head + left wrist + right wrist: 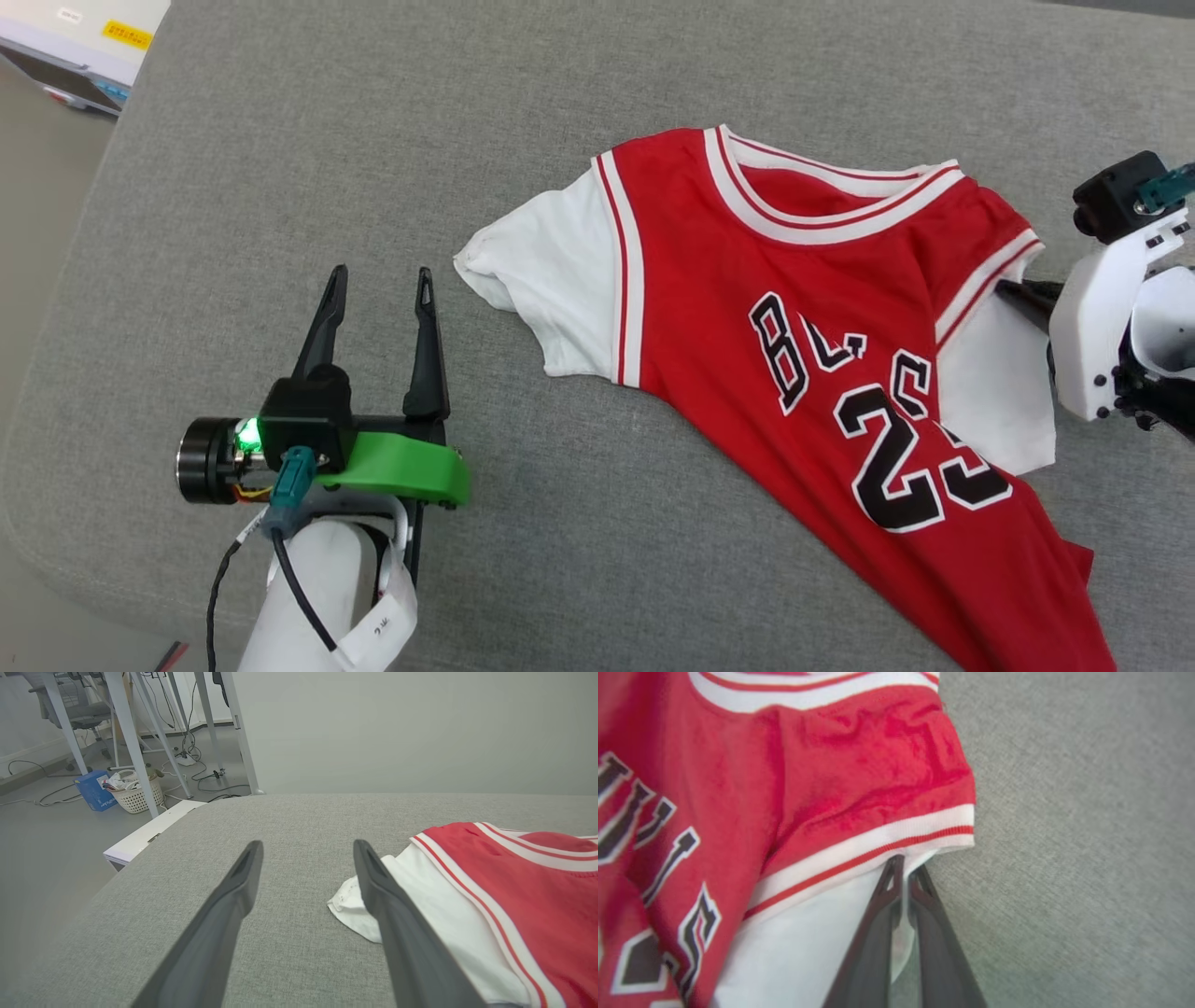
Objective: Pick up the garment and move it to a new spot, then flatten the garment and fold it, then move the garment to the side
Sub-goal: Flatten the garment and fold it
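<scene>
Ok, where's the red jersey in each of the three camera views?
Head view: red jersey right of centre, running to the lower right.
Left wrist view: jersey at the right edge.
Right wrist view: jersey across the left, sleeve pinched by the right gripper.
Shared landmark: the striped collar.

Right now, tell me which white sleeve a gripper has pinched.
The robot's-right sleeve: the right gripper is shut on it; the left sleeve lies free.

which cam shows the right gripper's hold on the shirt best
The right wrist view: the right gripper is shut on the white sleeve of the shirt, seen close up. The head view gives just its dark tips at that sleeve, from the side. The left wrist view faces the other sleeve.
</scene>
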